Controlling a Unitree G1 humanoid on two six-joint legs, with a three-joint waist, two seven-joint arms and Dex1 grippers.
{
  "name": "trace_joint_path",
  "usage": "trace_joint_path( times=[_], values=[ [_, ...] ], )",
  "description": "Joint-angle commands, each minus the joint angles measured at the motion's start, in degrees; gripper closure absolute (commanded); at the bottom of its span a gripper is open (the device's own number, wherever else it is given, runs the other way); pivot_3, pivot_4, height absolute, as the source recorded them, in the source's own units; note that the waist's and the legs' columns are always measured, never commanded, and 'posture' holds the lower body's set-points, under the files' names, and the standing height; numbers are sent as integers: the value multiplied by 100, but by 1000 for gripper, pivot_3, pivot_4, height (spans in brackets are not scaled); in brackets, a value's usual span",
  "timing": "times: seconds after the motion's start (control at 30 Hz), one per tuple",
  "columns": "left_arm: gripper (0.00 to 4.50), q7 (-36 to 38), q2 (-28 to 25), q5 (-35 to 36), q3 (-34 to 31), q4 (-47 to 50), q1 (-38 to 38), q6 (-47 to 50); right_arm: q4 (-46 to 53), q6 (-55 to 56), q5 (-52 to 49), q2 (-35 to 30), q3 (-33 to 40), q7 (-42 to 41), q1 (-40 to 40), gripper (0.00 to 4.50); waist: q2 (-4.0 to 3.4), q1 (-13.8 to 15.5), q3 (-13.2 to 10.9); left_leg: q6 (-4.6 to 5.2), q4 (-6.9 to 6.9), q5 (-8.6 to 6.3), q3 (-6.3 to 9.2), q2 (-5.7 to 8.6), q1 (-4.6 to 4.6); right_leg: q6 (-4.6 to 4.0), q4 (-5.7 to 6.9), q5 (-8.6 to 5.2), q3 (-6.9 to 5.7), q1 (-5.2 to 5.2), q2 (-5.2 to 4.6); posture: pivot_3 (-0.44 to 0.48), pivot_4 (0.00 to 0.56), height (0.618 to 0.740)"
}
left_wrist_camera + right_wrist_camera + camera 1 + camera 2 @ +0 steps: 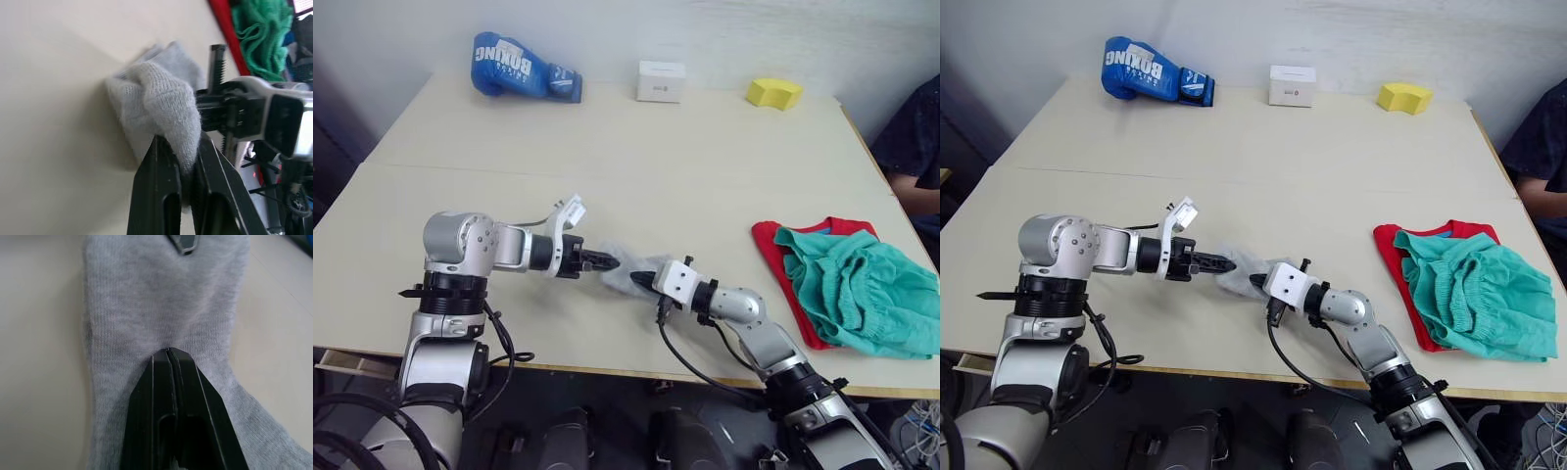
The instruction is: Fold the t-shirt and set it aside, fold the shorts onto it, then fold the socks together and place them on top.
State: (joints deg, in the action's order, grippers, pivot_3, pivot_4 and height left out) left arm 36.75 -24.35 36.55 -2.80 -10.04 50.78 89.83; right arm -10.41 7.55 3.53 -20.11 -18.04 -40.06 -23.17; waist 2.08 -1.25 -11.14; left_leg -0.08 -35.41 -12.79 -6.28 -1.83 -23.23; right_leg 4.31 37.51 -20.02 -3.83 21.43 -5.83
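Observation:
The light grey socks [628, 266] lie bunched near the table's front edge, between my two grippers. My left gripper [607, 261] comes in from the left and is shut on a fold of sock fabric [161, 93]. From the right, my right gripper [641, 280] meets the socks [161, 298] with its fingers closed on the knit, and creases spread from their tips. At the right side of the table the red t-shirt [771, 253] lies folded, with the teal shorts [862, 289] heaped on top and covering most of it.
A blue boxing glove [524, 69], a white box [661, 81] and a yellow block [774, 93] stand along the table's far edge. A person [915, 147] sits at the right side. A seam [607, 176] crosses the tabletop.

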Motion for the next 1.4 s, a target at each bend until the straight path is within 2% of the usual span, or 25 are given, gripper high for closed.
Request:
trace_joint_path(
  times=[0.03,0.1,0.2,0.27,0.37,0.53,0.6,0.73,0.8,1.07,1.17,1.27,1.33,1.4],
  values=[
    [4471,335,78,251,146,130,315,-175,17,-122,115,-155,72,31,215,4500,0,-3,0,0,0,0,0,0,0,0,0,0,0,0,0,0,150,740],
    [4471,385,203,167,368,29,371,-324,105,-177,117,-174,84,26,277,4500,0,-23,0,0,1,0,0,0,0,0,-2,0,1,0,0,0,150,740],
    [4471,261,750,169,-14,-725,449,-509,277,-276,115,-190,88,37,327,4500,0,-18,0,0,1,0,0,0,1,0,-2,0,1,-1,2,0,150,740],
    [4471,360,852,-35,222,-813,288,-1073,417,-376,124,-187,102,81,347,4500,1,-21,-1,8,-2,5,0,0,-1,0,-2,0,0,0,2,0,150,740],
    [4471,739,868,-165,636,-670,93,-1725,590,-524,131,-173,131,165,404,4500,1,-42,0,19,2,12,-2,-5,-3,0,-2,0,4,5,5,0,150,740],
    [4471,1290,713,-386,1363,-613,36,-2229,815,-720,159,-222,223,306,559,4500,1,-29,0,-1,12,8,-3,-9,-1,-3,-7,-2,3,6,13,0,150,740],
    [4471,1449,681,-662,1577,-665,-16,-2854,931,-801,140,-240,296,354,622,4500,1,-20,0,-8,12,3,-3,-7,-2,-3,-8,-2,3,6,10,0,150,740],
    [3284,2044,463,-1019,2117,-546,-215,-3565,1311,-905,9,-333,495,375,824,4500,1,-18,0,-7,13,2,-3,-5,-3,-3,-12,-2,3,5,6,0,150,740],
    [2637,2177,472,-1164,2164,-530,-367,-4052,1538,-955,-122,-406,654,350,969,4500,1,-8,0,-7,20,2,-2,-6,-3,-4,-17,-2,2,5,6,0,150,740],
    [111,2595,548,-1398,1768,-597,-867,-5969,2356,-1476,-921,-1134,1659,-2,1535,4500,-1,8,-2,29,20,10,-1,-4,-9,-4,-24,-2,-1,6,-1,0,150,740],
    [29,2919,360,-1309,1566,-523,-966,-6256,2402,-1552,-1226,-1302,1961,-153,1603,4500,-2,-31,-2,33,21,10,-1,-9,-7,-4,-23,-2,-3,6,3,0,150,740],
    [29,3174,256,-851,1101,-285,-973,-6109,2512,-1710,-1622,-1415,2265,-284,1487,4500,-9,-36,-7,35,23,11,-1,-15,-6,-4,-22,-2,-3,6,10,0,150,740],
    [417,2955,340,-738,752,-387,-913,-6183,2632,-1952,-1990,-1328,2396,-259,1209,4500,-10,-31,-8,36,22,12,0,-17,-8,-4,-22,-2,-5,7,10,0,150,740],
    [952,2828,389,-967,714,-538,-920,-6528,2693,-2108,-2168,-1218,2346,-231,942,4500,-10,-33,-8,44,20,10,0,-16,-7,-3,-20,-2,-4,7,7,0,150,740]
  ],
)
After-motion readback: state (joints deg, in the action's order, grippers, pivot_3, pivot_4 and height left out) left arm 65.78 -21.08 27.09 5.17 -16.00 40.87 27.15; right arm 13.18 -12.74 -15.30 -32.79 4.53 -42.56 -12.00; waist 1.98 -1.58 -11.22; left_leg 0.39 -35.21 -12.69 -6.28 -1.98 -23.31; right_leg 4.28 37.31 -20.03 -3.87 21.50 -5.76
